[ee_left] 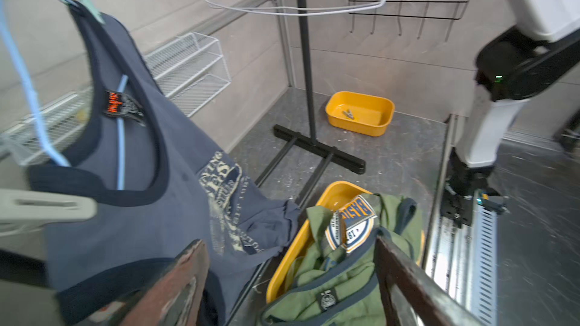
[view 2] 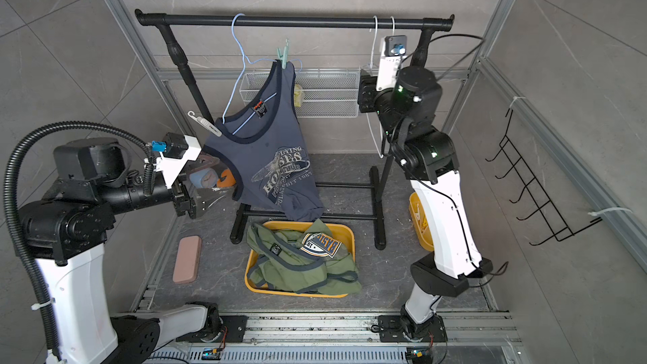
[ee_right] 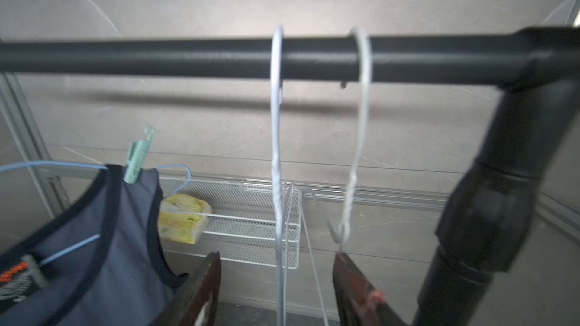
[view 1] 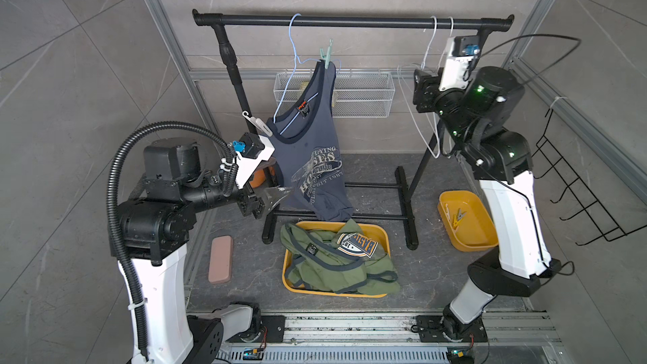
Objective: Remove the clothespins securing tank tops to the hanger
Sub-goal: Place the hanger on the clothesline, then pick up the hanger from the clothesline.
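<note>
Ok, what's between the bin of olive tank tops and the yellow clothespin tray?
The garment rack's black foot crosses that stretch; otherwise bare floor. Clearest in a top view.

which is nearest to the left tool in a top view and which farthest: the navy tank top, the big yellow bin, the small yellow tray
From the left tool:
1. navy tank top, hanging right beside it.
2. big yellow bin, on the floor just below.
3. small yellow tray, far across on the right side.

Left pincer point(ee_left: 292, 280) jaws spread wide, arm reaching level, right pincer point(ee_right: 279, 293) jaws apart, arm up high
</note>
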You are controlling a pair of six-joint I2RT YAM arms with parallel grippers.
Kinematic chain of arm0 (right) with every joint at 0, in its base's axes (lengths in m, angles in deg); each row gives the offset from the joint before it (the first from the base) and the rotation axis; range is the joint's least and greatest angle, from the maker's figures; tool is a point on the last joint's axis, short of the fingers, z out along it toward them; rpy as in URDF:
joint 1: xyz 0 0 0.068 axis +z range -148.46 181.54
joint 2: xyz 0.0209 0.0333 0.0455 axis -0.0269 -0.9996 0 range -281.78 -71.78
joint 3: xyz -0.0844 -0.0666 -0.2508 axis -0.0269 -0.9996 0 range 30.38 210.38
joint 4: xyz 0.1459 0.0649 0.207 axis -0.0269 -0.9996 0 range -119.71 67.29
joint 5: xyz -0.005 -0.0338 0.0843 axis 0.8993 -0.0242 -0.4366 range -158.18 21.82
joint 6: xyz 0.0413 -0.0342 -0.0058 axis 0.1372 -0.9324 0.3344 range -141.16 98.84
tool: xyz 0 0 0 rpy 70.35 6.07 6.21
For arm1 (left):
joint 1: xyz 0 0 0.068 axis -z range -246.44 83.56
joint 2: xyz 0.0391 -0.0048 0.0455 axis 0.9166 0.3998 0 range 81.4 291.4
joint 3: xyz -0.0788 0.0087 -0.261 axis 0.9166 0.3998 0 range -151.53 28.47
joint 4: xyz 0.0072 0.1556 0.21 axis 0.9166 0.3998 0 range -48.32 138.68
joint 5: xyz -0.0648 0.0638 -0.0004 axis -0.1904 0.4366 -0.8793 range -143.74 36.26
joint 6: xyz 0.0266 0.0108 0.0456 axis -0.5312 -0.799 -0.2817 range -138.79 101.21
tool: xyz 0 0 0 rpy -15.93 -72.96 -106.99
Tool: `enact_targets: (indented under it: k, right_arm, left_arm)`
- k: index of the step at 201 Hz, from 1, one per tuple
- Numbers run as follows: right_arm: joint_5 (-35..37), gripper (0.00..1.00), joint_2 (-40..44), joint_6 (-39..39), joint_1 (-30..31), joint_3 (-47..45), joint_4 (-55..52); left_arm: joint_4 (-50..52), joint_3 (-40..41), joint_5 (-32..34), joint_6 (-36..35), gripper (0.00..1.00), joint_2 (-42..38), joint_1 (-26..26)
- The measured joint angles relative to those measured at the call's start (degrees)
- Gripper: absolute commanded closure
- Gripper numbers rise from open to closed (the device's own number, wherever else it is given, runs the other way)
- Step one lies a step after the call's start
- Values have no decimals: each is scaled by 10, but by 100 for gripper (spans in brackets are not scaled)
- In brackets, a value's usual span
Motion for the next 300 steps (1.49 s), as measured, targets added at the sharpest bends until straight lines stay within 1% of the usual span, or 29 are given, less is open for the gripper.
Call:
enact_targets:
  k: [17, 39, 51, 63, 79, 95, 105, 116, 144, 173, 198, 223, 269, 300]
  right_arm:
    - [-20, 41, 27, 26, 3, 3, 0]
    - [-44, 41, 43, 54, 18, 3, 0]
    - [-50, 41, 45, 59, 35, -3, 0]
    - [-52, 41, 43, 59, 60, -9, 0]
    - [-54, 41, 32, 54, 94, -11, 0]
    - [-54, 41, 19, 46, 125, -8, -2]
    - [-56, 41, 12, 44, 140, -3, -3]
    - [-60, 41, 6, 43, 151, -1, -5]
    - [-69, 42, 0, 48, 170, 0, -3]
    - [-85, 41, -16, 62, 188, 2, 18]
    - [-101, 41, -58, 83, 200, 32, 27]
    - [-117, 41, -104, 106, 208, 61, 31]
    - [-141, 41, -145, 158, 214, 69, 59]
    - [-151, 40, -180, 189, 216, 117, 79]
  left_arm:
    - [-30, 2, 53, 37, 14, -5, 0]
    - [-81, 9, 159, 91, 14, -9, -3]
    - [-103, 9, 212, 113, 14, -6, -8]
    - [-118, 9, 251, 127, 14, -4, -12]
    - [-133, 9, 303, 143, 19, -3, -22]
    - [-149, 14, 337, 157, 24, -6, -32]
    - [-158, 23, 354, 164, 30, -10, -39]
    - [-163, 34, 370, 174, 33, -15, -49]
    - [-181, 63, 403, 196, 33, -21, -88]
    - [-200, 112, 401, 216, 33, -25, -113]
    - [-214, 166, 366, 228, 31, -19, -117]
    - [-226, 197, 331, 237, 29, 2, -117]
    - [-257, 209, 267, 258, 25, 38, -117]
    - [-283, 209, 223, 273, 26, 52, -110]
